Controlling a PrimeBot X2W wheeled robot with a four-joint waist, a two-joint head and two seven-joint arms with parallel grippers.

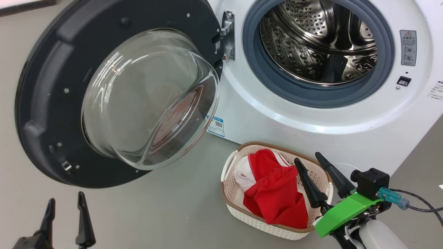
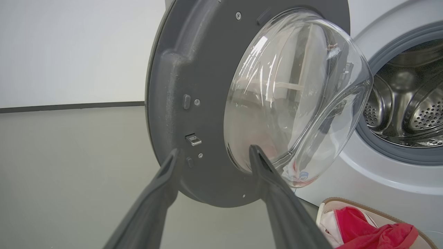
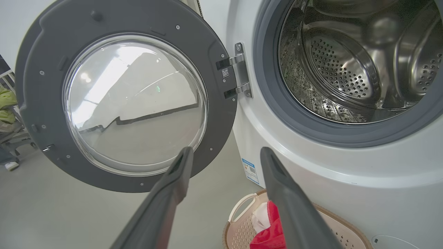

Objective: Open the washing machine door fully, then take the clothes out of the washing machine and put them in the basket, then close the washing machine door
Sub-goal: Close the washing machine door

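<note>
Left gripper and right gripper gape wide, empty. Red clothes lie in the basket before the washing machine, door swung open. Right wrist view adds green cloth far left.

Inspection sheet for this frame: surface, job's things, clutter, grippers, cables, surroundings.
Surface: smooth grey floor.
Job's things: washing machine door wide open; red clothes in the basket before the washing machine.
Clutter: nothing seen.
Grippers: left gripper open, near the door; right gripper open, over the basket; both hold nothing.
Cables: dark cable off the right wrist.
Surroundings: white wall, dark baseboard; green cloth far off.
</note>
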